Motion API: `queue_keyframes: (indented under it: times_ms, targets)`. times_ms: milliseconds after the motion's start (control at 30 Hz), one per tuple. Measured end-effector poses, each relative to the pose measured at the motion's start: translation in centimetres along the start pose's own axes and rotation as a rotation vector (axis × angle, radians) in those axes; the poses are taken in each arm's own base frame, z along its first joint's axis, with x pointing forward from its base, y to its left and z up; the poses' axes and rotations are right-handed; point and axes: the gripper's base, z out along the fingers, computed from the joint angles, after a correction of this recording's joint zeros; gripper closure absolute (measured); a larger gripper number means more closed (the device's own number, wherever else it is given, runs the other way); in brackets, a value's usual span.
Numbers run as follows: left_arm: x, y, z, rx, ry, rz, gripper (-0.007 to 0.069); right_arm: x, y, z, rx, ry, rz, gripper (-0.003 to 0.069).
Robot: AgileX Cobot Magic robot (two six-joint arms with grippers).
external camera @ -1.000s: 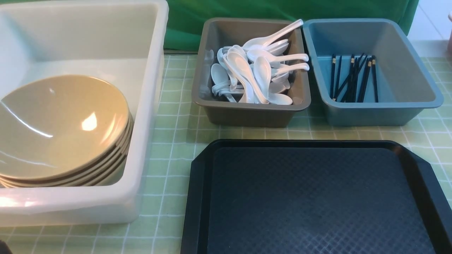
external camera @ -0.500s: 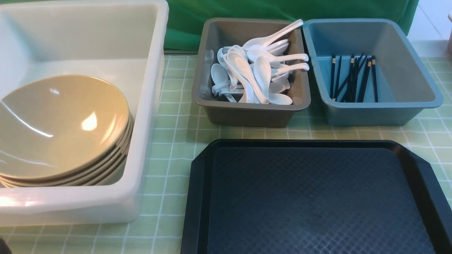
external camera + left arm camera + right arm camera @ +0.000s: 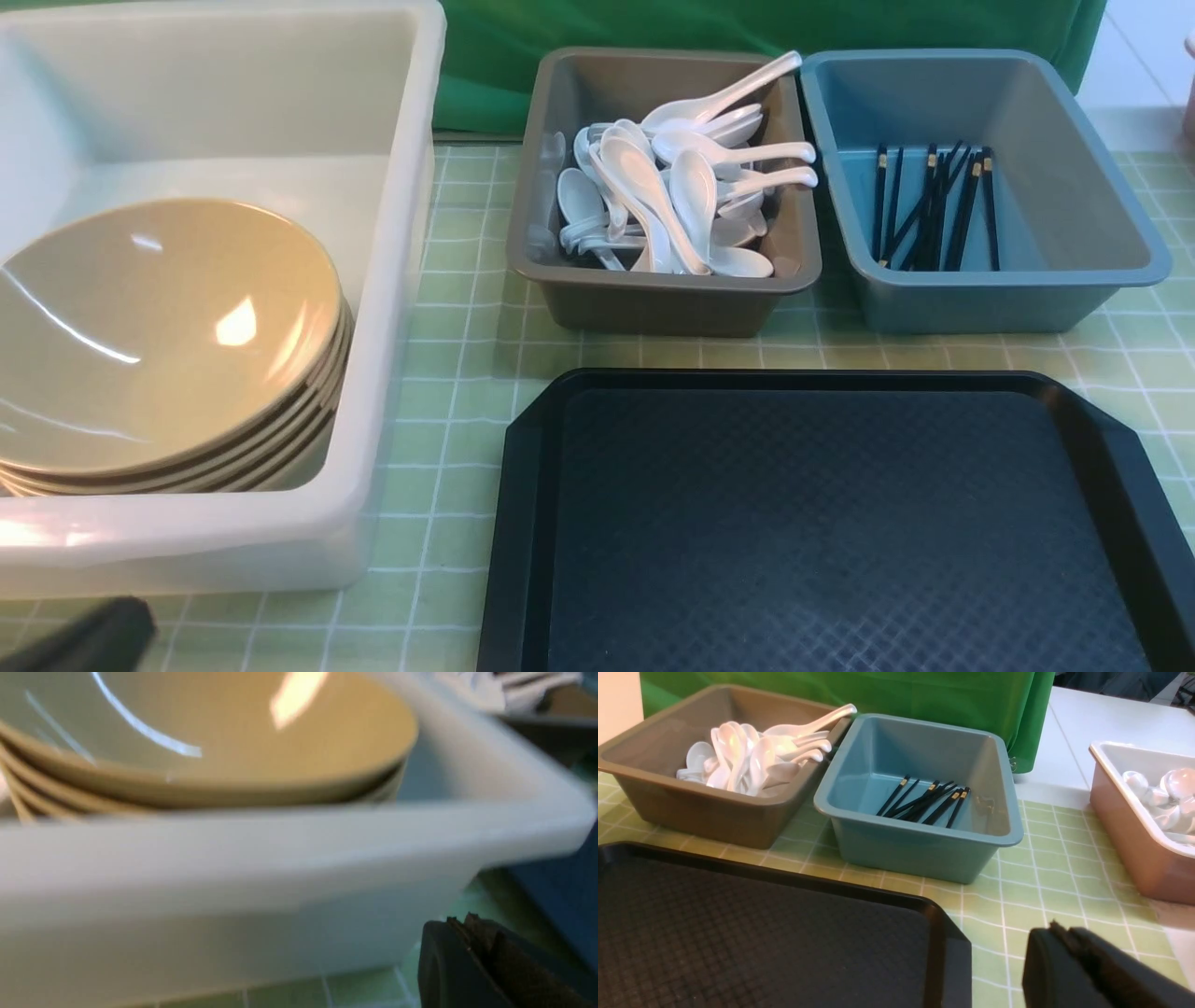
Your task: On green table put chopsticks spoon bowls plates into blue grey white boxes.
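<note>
Since the earlier frames a dark shape, part of the left arm (image 3: 89, 639), had pushed further into the front view at 7 o'clock; nothing else on the table (image 3: 457, 355) had shifted.

Front view: the white box (image 3: 392, 280) sat at 9 o'clock with the stacked bowls (image 3: 168, 345) inside, against its near wall. The grey box (image 3: 653, 303) at 12 o'clock held a heap of spoons (image 3: 672, 196), one handle leaning over the far right rim. Just beside it, at 1 o'clock, the blue box (image 3: 1018, 299) held the chopsticks (image 3: 934, 210) lying on its floor. The black tray (image 3: 822, 523) filled 5 o'clock, bare. No plates were visible here.

Left wrist view: blurred. The left gripper (image 3: 472, 933) showed at 5 o'clock with its jaws pressed together and nothing between them. It hung near the outer wall of the white box (image 3: 233, 877), apart from it, with the bowls (image 3: 210, 751) visible over the rim.

Right wrist view: the right gripper (image 3: 1057, 938) sat at 5 o'clock, jaws clenched with no gap to be seen, empty, over the table (image 3: 1045, 868) just beside the tray (image 3: 761, 942) corner. Beyond lay the blue box (image 3: 920, 854) with the chopsticks (image 3: 924, 800), the grey box (image 3: 700, 812) with spoons (image 3: 752, 760), and at 3 o'clock a pink box (image 3: 1134, 858) holding white pieces.
</note>
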Motion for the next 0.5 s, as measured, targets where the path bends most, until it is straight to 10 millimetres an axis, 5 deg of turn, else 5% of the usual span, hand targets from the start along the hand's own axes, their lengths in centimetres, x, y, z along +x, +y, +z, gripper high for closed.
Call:
queue_keyframes:
  times_ms: [500]
  targets:
    - [0.73, 0.15, 0.65, -0.084, -0.053, 0.069, 0.0627, 0.02, 0.0, 0.01, 0.0, 0.001, 0.001, 0.0612]
